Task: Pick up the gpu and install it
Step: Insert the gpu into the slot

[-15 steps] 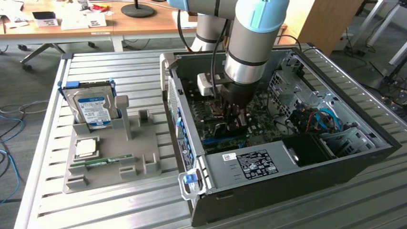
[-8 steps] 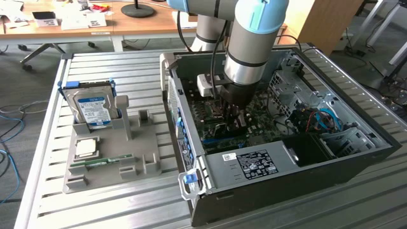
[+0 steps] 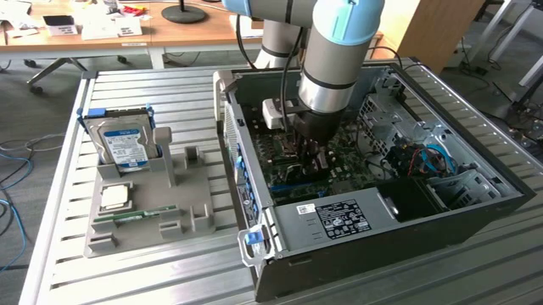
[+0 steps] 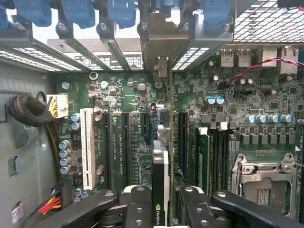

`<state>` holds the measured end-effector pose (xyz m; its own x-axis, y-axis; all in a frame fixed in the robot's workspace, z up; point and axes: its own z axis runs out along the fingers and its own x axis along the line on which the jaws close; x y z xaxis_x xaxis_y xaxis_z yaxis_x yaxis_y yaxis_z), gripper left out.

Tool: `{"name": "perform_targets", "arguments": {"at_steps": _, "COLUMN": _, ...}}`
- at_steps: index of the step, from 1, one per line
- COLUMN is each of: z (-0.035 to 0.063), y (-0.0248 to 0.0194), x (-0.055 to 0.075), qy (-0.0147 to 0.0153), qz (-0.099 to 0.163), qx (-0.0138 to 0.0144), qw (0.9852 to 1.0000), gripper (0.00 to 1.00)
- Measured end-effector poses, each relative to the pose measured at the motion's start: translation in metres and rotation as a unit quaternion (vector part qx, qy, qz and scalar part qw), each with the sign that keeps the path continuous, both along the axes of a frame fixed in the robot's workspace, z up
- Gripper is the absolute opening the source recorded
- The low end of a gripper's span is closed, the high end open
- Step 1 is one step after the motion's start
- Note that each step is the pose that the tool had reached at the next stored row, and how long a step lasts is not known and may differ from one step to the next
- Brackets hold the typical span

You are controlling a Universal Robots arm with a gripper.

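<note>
Here the pincer (image 4: 160, 209) is lowered deep into the open computer case (image 3: 475, 210), and the gpu (image 4: 160, 175) is gripped edge-on between its black fingers (image 4: 137, 209). The card is held upright over the green motherboard (image 4: 266, 95), its silver bracket (image 4: 160, 42) lined up at the rear slot openings (well to the right of the white slot (image 4: 87, 147)). In the exterior view, a hard drive (image 3: 123, 143) is seen standing in a grey holder (image 3: 149, 210) on the counter (image 3: 127, 279).
</note>
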<state>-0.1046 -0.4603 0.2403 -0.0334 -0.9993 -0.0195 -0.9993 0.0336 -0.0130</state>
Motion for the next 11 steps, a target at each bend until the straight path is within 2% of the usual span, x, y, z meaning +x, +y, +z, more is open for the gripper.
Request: {"name": "perform_targets", "arguments": {"at_steps": 11, "z": -0.0029, "y": -0.0001, "x": -0.0016, "qy": 0.0002, "qz": 0.0, "qx": -0.0001, "qw": 1.0, "gripper": 0.27}}
